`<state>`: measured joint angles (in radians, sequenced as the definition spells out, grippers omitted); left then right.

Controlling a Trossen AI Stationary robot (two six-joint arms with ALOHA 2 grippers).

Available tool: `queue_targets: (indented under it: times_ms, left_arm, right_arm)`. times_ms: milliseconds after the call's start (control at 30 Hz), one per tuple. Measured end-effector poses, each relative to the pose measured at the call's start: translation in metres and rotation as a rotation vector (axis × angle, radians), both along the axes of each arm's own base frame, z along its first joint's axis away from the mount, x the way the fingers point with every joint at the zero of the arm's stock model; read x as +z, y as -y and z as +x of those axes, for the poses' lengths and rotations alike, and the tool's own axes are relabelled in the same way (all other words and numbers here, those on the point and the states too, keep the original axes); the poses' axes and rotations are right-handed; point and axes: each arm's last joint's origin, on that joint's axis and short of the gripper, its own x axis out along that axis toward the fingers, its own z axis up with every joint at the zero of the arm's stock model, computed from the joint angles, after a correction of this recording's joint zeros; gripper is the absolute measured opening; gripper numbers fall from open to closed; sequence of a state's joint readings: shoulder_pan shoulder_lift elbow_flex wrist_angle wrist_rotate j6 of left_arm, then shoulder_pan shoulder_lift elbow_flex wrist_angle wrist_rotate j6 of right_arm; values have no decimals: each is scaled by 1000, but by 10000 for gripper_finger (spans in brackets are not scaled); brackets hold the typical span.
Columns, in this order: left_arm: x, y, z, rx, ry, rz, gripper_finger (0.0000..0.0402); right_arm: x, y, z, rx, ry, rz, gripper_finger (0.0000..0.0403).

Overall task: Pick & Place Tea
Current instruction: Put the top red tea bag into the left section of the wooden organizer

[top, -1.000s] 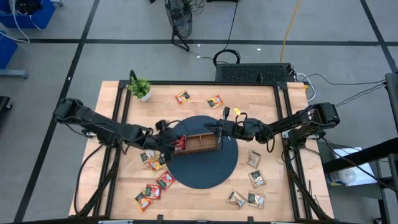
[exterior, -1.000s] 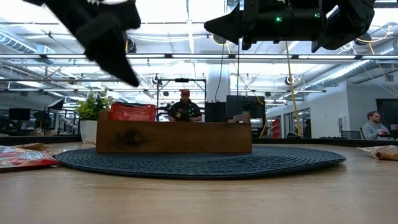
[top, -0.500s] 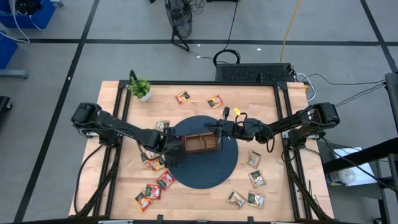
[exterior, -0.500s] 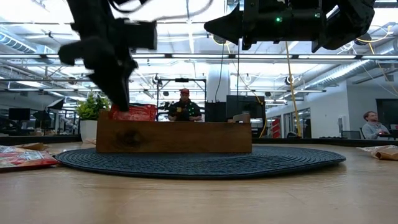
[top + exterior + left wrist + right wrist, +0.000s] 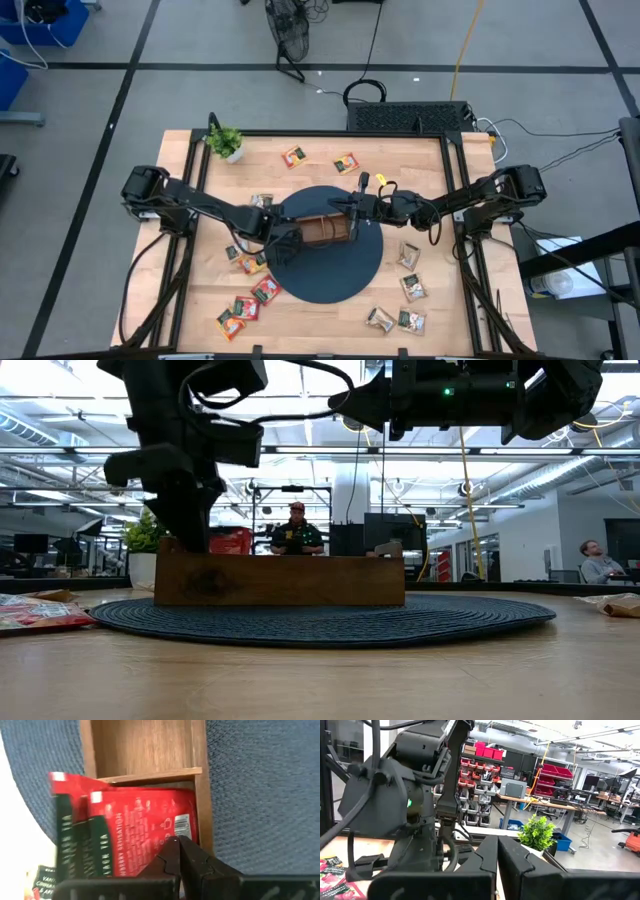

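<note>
The left end effector [image 5: 177,851] hangs over the left end compartment of the wooden tray [image 5: 322,231], its fingers pressed together and pinching nothing. Red tea sachets [image 5: 142,832] stand in that compartment just beneath the fingertips. The tray sits on a round dark mat [image 5: 330,275]. The right end effector [image 5: 352,207], also pressed together, hovers at the tray's right end. More sachets [image 5: 243,308] lie scattered on the worktop [image 5: 320,335]

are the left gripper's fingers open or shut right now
Shut: the left gripper fingertips meet, empty, over red sachets in the wooden tray.
</note>
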<state>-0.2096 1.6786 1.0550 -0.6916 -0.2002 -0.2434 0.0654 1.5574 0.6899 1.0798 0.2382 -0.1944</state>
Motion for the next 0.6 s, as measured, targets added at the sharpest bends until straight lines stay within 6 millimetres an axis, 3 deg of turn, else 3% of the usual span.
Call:
queue_targets:
  times_ms: [233,600]
  left_arm:
    - [7,0,-2,-17,11,-49,2]
    - [-16,-3,7,-8,-48,-56,2]
  right_arm:
    - [0,0,0,0,0,0,0]
    - [0,0,0,0,0,1,0]
